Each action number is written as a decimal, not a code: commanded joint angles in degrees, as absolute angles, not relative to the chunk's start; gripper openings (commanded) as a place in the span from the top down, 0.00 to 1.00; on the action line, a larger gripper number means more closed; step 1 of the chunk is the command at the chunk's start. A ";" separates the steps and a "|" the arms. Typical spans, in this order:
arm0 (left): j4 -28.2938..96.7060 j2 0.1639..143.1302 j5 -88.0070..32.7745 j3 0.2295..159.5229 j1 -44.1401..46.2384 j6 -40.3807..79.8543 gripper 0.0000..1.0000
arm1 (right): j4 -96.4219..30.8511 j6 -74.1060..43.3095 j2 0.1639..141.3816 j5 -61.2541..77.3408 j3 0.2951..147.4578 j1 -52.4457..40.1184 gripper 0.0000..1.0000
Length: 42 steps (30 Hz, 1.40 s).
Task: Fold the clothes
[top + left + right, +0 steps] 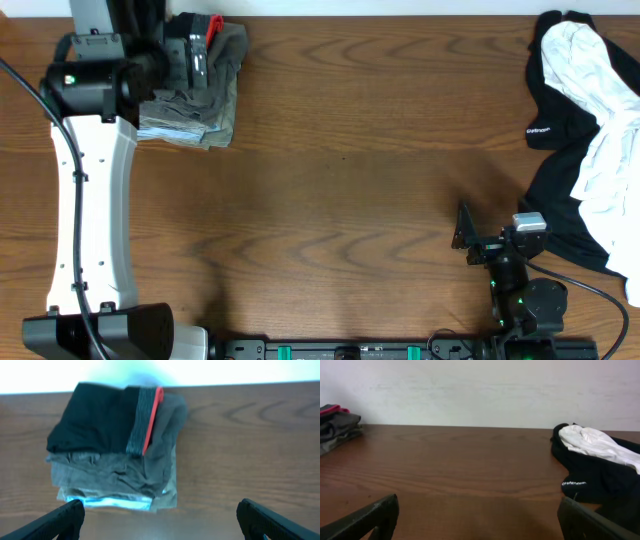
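Folded black leggings point(100, 417) with a grey waistband edged red-orange lie on top of a stack at the table's far left. In the overhead view the left arm hides most of them, and little but the waistband and its red edge point(205, 22) shows. My left gripper point(160, 520) hovers just in front of that stack, open and holding nothing. It also shows from overhead point(180, 55). A loose heap of black-and-white clothes point(560, 150) lies at the far right, seen as well in the right wrist view point(590, 472). My right gripper point(465, 232) hovers over the table, left of the heap, open and empty point(480, 520).
Grey and olive garments point(115, 472) make up the lower part of the stack point(190, 115). The stack also shows at the far left of the right wrist view point(337, 427). Bare brown table point(350, 150) stretches between stack and heap. A white wall runs behind the far edge.
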<state>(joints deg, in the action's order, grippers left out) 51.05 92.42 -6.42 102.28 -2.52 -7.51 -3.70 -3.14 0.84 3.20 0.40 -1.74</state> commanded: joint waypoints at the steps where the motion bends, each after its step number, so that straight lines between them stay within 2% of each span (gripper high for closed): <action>1: 51.16 88.20 -4.95 99.35 -2.81 -7.20 0.02 | -4.03 -2.70 0.30 3.62 0.32 -1.93 0.01; 6: 47.13 80.99 -7.68 89.10 -2.81 -7.18 0.02 | -4.03 -2.72 0.30 3.62 0.32 -1.93 0.01; 16: 16.36 60.31 -20.12 52.40 -2.31 -7.16 0.02 | -4.03 -2.72 0.32 3.62 0.32 -1.93 0.01; 24: -6.39 39.03 -19.88 24.40 1.76 -6.57 0.02 | -4.03 -2.70 0.32 3.62 0.32 -1.93 0.01; 31: -9.98 22.35 -19.88 9.58 1.74 -6.57 0.02 | -4.03 -2.72 0.32 3.62 0.32 -1.93 0.01; 42: -9.04 7.94 -18.79 0.25 1.69 -6.57 0.02 | -4.03 -2.70 0.32 3.62 0.32 -1.93 0.01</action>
